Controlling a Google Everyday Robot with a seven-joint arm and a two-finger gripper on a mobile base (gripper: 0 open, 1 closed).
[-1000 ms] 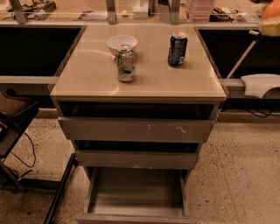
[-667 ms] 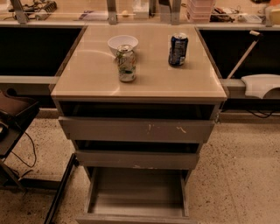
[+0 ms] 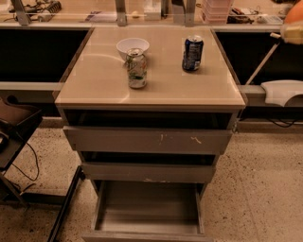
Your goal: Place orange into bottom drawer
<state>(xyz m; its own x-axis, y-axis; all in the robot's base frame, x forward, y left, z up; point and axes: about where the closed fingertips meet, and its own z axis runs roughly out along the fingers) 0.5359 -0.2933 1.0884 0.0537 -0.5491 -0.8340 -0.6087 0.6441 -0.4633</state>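
The orange (image 3: 294,11) shows only in part at the top right corner, cut by the frame edge. My gripper (image 3: 291,33) is a pale shape right under it, high and to the right of the cabinet, and it holds the orange. The bottom drawer (image 3: 147,208) is pulled out at the foot of the cabinet, and its tray looks empty. It lies far below and to the left of the gripper.
On the cabinet top (image 3: 94,85) stand a white bowl (image 3: 132,46), a silver-green can (image 3: 137,68) and a blue can (image 3: 192,53). The two upper drawers (image 3: 147,140) are slightly open. A white arm part (image 3: 281,92) is at the right, a dark chair (image 3: 14,127) at the left.
The orange and the gripper have shifted slightly at the top right edge. The cabinet, the drawers and the things on top have not moved.
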